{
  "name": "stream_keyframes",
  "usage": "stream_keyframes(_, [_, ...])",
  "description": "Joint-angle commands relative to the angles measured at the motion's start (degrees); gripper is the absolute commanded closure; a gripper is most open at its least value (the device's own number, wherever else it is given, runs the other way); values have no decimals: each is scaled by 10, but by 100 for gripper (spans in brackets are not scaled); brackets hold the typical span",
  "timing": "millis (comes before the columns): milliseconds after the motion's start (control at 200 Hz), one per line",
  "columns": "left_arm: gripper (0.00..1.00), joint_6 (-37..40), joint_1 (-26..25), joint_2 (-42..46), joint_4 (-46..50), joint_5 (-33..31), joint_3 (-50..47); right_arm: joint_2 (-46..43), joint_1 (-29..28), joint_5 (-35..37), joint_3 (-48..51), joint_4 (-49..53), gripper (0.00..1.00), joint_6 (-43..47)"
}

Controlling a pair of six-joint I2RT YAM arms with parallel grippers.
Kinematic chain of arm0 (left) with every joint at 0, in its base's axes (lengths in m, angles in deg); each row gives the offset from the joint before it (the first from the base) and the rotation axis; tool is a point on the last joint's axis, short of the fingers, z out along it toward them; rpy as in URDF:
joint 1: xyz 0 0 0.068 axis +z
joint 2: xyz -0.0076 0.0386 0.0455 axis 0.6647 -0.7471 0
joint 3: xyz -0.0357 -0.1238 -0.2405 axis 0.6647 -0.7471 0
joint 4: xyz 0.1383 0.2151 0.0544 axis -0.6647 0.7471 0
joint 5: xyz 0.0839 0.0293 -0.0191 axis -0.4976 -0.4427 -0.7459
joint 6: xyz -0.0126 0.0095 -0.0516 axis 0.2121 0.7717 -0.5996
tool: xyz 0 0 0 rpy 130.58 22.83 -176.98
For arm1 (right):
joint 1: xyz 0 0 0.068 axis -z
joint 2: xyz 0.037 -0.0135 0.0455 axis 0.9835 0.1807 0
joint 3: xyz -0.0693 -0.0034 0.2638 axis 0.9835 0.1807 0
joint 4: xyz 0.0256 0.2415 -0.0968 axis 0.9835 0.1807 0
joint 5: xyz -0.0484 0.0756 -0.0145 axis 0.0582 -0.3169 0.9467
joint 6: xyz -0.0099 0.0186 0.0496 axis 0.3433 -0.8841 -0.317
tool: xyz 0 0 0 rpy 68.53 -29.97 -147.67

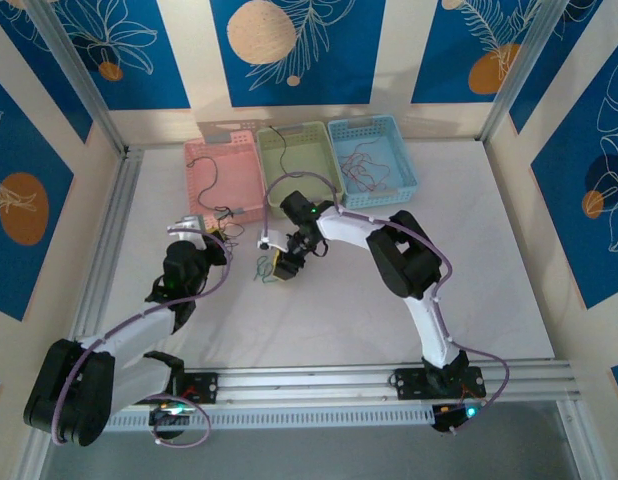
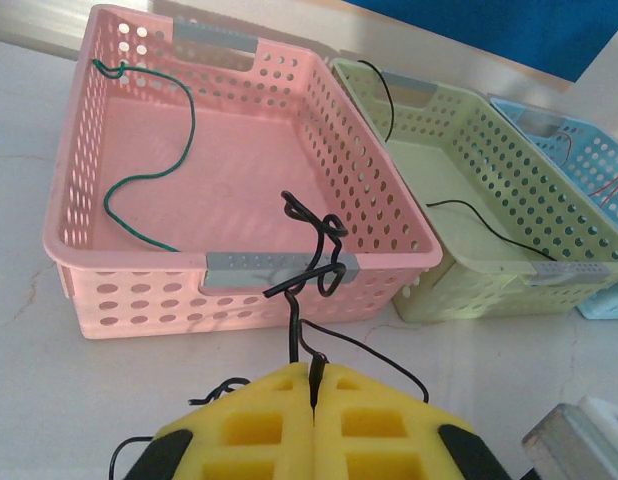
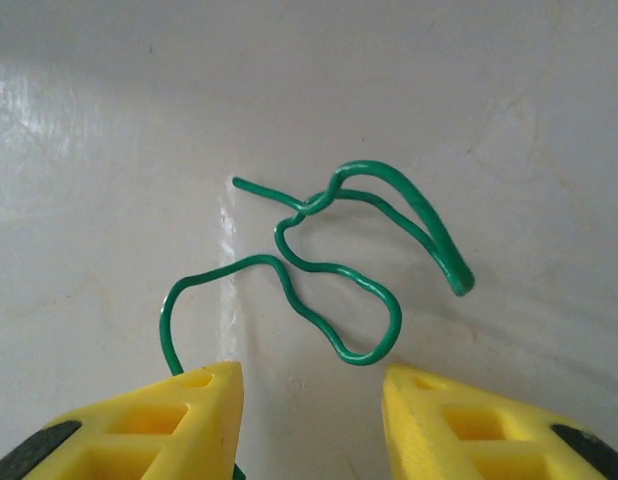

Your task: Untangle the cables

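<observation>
My left gripper [image 2: 316, 385] is shut on a black cable [image 2: 311, 262]. That cable rises from the yellow fingers into a small knot in front of the pink basket [image 2: 139, 290], and loose black strands trail on the table to both sides. From above, the left gripper [image 1: 207, 230] sits just before that basket, beside the dark cables [image 1: 227, 215]. My right gripper [image 3: 311, 378] is open above a green cable [image 3: 339, 270], which lies looped and twisted on the white table. One end of it runs behind the left finger [image 3: 204, 400]. In the top view the right gripper [image 1: 285, 264] hangs mid-table over the green cable [image 1: 261, 270].
Three baskets stand in a row at the back. The pink basket [image 1: 221, 190] holds a green wire [image 2: 149, 170], the green basket [image 1: 299, 135] a black wire [image 2: 489, 232], and the blue basket [image 1: 374, 125] thin wires, one of them red [image 2: 611, 190]. A metal frame rail [image 1: 369, 378] crosses the near edge.
</observation>
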Motion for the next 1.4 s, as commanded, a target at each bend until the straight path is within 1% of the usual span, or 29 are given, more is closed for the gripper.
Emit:
stream_keyframes(0, [100, 7, 5, -3, 3, -6, 4, 18, -8, 9, -21, 30, 59, 15])
stream_keyframes(220, [100, 7, 4, -4, 4, -6, 6, 23, -15, 36, -18, 26, 57, 23])
stream_keyframes(410, [100, 7, 4, -5, 6, -6, 6, 5, -18, 35, -3, 3, 57, 22])
stream_keyframes(655, [100, 7, 4, -5, 6, -5, 7, -64, -13, 52, 51, -101, 57, -11])
stream_keyframes(905, [100, 7, 4, -6, 6, -6, 7, -113, -5, 36, 96, -180, 56, -38])
stream_keyframes(1025, [100, 7, 4, -4, 7, -7, 6, -108, -9, 10, 92, -155, 55, -19])
stream_keyframes(1230, [100, 7, 4, -3, 9, -10, 6, -53, -21, -12, 38, -53, 55, 12])
stream_keyframes(1396, [100, 7, 4, -3, 9, -11, 6, -49, -23, -17, 38, -50, 55, 16])
